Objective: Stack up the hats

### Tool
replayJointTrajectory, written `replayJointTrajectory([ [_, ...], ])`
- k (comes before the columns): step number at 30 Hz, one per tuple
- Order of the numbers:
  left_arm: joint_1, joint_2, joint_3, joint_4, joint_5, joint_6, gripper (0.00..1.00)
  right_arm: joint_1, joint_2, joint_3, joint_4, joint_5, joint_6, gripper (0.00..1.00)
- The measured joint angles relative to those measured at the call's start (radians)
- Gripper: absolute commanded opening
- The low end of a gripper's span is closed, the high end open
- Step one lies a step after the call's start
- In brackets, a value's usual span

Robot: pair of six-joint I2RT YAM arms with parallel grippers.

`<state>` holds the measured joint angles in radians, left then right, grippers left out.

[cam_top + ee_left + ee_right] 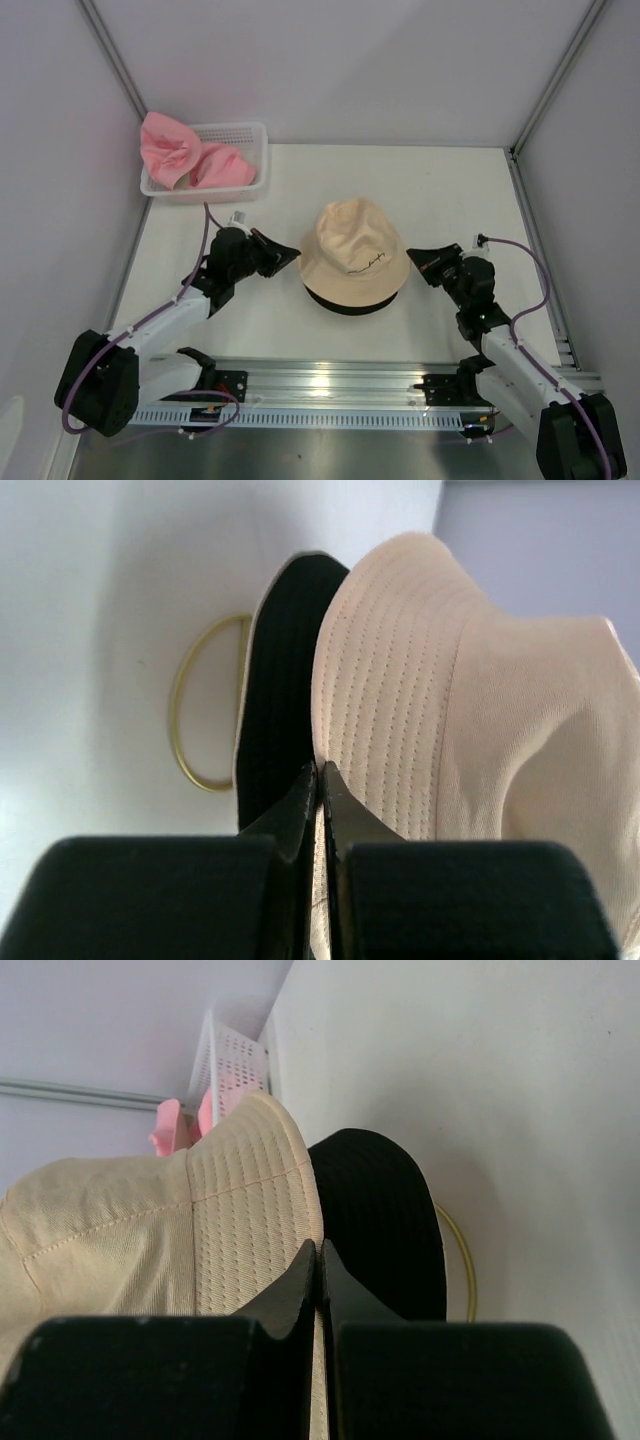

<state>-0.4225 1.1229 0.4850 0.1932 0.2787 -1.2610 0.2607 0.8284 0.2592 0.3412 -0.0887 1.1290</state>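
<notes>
Left gripper (318, 772) and right gripper (318, 1250) clamped on beige hat (352, 250) brim, black hat (350, 304) beneath

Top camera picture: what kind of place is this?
Probably a robot test booth: plain white walls close in a white table, and two robot arms sit bolted to a metal rail.

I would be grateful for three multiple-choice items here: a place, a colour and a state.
1. Where do the pink hats lie? A. in the white basket B. on a hook C. inside a drawer
2. What colour is the hat under the beige hat? A. pink B. black C. white
3. How does the beige hat sit? A. upside down B. folded flat C. crown up
Answers: 1 A, both show inside its mesh walls; 2 B, the black hat's brim peeks out beneath; 3 C, its rounded crown faces up.
</notes>
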Motion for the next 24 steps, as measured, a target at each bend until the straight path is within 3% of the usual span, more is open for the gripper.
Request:
replayJointTrajectory([
  [6,-0.049,-0.060,0.080,-0.180,-0.199,0.139,0.01,0.022,0.000,-0.003,-0.050,0.007,-0.065,0.00],
  [10,-0.104,-0.015,0.122,-0.249,-0.277,0.195,0.01,0.034,0.000,-0.024,-0.065,0.018,-0.093,0.00],
  [15,-0.153,0.116,0.176,-0.286,-0.303,0.207,0.01,0.039,0.056,-0.031,-0.083,0.019,-0.128,0.00],
  [24,-0.172,0.101,0.175,-0.304,-0.342,0.208,0.01,0.079,0.161,-0.030,-0.010,0.013,-0.161,0.00],
])
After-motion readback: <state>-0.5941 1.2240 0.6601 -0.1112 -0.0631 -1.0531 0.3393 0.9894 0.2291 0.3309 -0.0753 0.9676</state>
